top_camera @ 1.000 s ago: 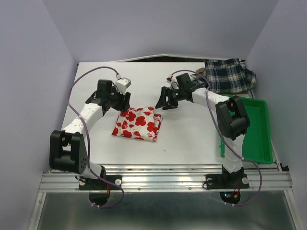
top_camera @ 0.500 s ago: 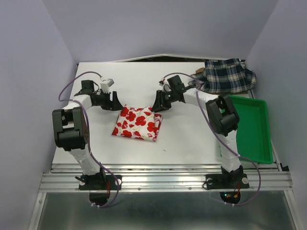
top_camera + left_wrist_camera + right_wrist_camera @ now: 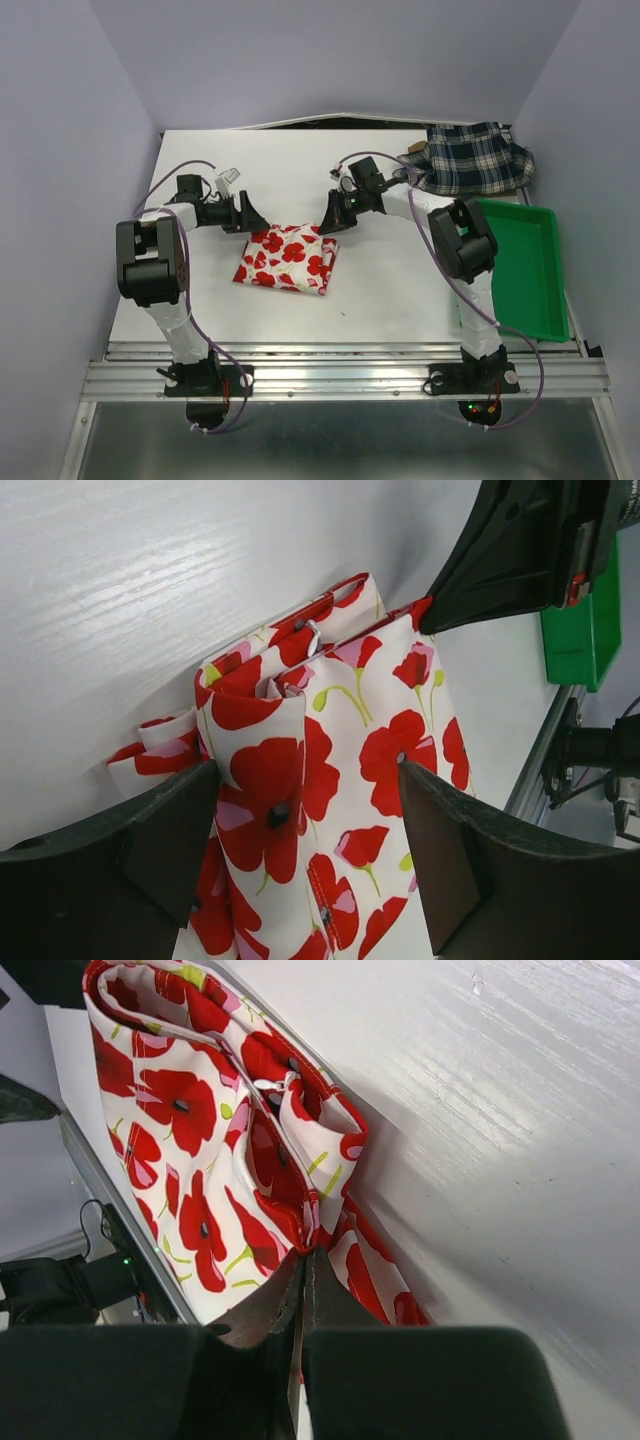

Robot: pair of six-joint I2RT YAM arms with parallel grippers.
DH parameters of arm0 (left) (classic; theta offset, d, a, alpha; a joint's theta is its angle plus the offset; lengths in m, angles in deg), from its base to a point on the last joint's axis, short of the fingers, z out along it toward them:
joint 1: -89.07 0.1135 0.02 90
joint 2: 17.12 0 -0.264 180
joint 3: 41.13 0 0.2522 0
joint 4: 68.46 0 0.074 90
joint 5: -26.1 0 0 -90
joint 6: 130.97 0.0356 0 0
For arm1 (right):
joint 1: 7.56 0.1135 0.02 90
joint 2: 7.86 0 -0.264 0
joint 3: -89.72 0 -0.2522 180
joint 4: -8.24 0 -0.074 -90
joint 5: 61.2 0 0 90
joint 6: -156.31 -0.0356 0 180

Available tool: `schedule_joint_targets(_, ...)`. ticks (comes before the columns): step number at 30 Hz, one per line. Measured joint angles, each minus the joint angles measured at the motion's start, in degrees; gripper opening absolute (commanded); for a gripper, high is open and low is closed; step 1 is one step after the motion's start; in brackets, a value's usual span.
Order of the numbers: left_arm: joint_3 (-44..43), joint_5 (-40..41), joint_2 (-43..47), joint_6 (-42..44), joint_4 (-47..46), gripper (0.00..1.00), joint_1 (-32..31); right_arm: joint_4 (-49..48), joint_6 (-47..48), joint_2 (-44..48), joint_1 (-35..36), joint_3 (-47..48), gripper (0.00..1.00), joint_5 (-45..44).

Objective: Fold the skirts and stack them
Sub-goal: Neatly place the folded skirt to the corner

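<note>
Seemingly mid-fold, the floral skirt (image 3: 288, 258) lies at mid-table: right gripper (image 3: 330, 226) pinches its far corner, left gripper (image 3: 253, 222) gapes astride the other. Next, right should shift its corner and let go, then left should close.

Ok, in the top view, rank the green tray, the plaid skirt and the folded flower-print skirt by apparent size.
1. The green tray: clearly largest.
2 and 3. The plaid skirt and the flower-print skirt look close; the plaid one is bunched and farther off, so I won't rank them.
</note>
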Motion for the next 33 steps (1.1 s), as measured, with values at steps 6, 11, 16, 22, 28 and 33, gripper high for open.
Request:
schedule_joint_targets(6,0.15,3.32,-4.92,-3.32,-2.73,0.83,0.0,0.59,1.07,0.02,0.0,0.02,0.01,0.35)
schedule_joint_targets(11,0.46,5.01,-5.03,-7.13,-5.14,0.84,0.0,1.44,1.75,0.35,0.0,-0.42,0.01,0.39)
schedule_joint_targets(16,0.46,5.79,-5.03,-9.16,-6.21,0.85,0.02,2.21,2.05,2.36,-0.33,-3.02,0.01,0.33)
schedule_joint_targets(22,0.46,6.12,-4.98,-9.77,-6.36,0.86,0.07,2.71,2.12,2.95,-1.14,-5.55,0.01,0.33)
schedule_joint_targets(28,0.9,7.54,-3.76,-9.44,-6.62,0.84,0.15,3.17,2.82,1.66,-2.21,-5.2,0.01,-0.11)
schedule_joint_targets(33,1.66,13.05,2.95,-6.08,-4.9,0.72,0.44,3.08,3.89,-1.95,-2.32,-2.82,0.01,-0.48)
